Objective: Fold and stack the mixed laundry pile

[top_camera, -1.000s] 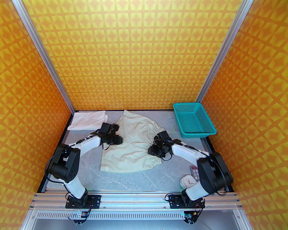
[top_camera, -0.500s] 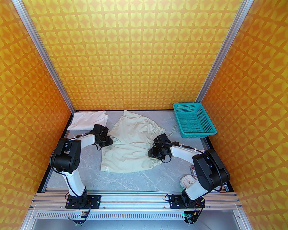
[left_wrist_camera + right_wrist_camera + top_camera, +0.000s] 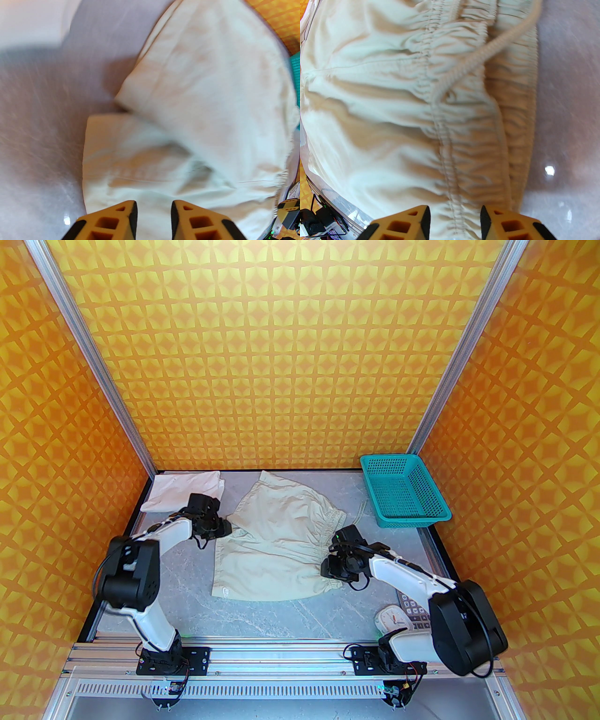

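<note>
The pale greenish-cream shorts [image 3: 276,540] lie spread on the grey table, gathered waistband to the right and legs to the left. The white T-shirt [image 3: 185,491] lies folded at the back left corner. My left gripper [image 3: 226,527] is low at the shorts' left edge, where the two legs meet. In the left wrist view it [image 3: 153,218] is open above the shorts [image 3: 199,93]. My right gripper [image 3: 328,568] is at the near end of the waistband. In the right wrist view it [image 3: 454,218] is open, its fingers either side of the gathered seam [image 3: 443,131]; the drawstring [image 3: 487,49] crosses above.
A teal mesh basket [image 3: 403,491] stands at the back right. A calculator and a small white clock-like object [image 3: 391,617] lie near the right arm's base. Yellow patterned walls close in the back and sides.
The left gripper has drawn back to the left, to the shorts' left edge. The right arm has pulled toward the near right, and the waistband's near corner has shifted that way a little.
</note>
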Motion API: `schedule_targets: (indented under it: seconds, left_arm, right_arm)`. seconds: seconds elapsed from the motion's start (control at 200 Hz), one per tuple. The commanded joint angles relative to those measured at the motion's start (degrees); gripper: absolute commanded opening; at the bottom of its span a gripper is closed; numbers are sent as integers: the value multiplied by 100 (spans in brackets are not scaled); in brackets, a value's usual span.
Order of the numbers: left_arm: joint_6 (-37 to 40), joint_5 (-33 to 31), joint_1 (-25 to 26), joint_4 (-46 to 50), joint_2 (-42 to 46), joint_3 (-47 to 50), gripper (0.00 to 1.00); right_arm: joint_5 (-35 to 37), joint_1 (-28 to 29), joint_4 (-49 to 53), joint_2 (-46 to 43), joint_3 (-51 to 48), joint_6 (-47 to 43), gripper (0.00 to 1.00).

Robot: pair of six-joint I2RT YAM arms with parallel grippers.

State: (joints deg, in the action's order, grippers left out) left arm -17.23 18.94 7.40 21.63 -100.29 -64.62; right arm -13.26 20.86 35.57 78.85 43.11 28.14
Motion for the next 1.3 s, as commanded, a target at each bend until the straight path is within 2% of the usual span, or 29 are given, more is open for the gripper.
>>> schedule_targets:
  seconds: [0.0, 0.1, 0.21, 0.32, 0.44, 0.605, 0.91, 1.075, 1.295]
  left_arm:
    - [224, 35, 186, 127, -429, -520, 32]
    - [229, 159, 285, 4, -1024, -1119, 32]
    - [150, 414, 350, 30, -1702, -1827, 23]
    - [144, 441, 426, 176, -2229, -2406, 22]
    - [122, 444, 429, 237, -2676, -2903, 22]
    - [27, 444, 412, 274, -3179, -3425, 22]
    - [5, 532, 403, 19, -3671, -4032, 26]
    - [44, 695, 410, -138, -3620, -4117, 34]
    - [150, 677, 429, -467, -1864, -2654, 46]
  right_arm:
    - [35, -18, 125, 43, 432, -94, 41]
    - [-142, -8, -57, 318, 731, -67, 40]
    - [-99, -6, -205, 700, 1107, -159, 40]
    - [75, -12, -191, 1106, 1509, -278, 40]
    - [-70, -12, -301, 1521, 1776, -269, 40]
    - [-30, -20, -416, 1843, 1745, -250, 40]
    - [254, -22, -545, 1669, 1064, -246, 40]
    - [225, -19, -496, 1433, 888, -219, 40]
    - [264, -19, -85, 590, 869, -251, 42]
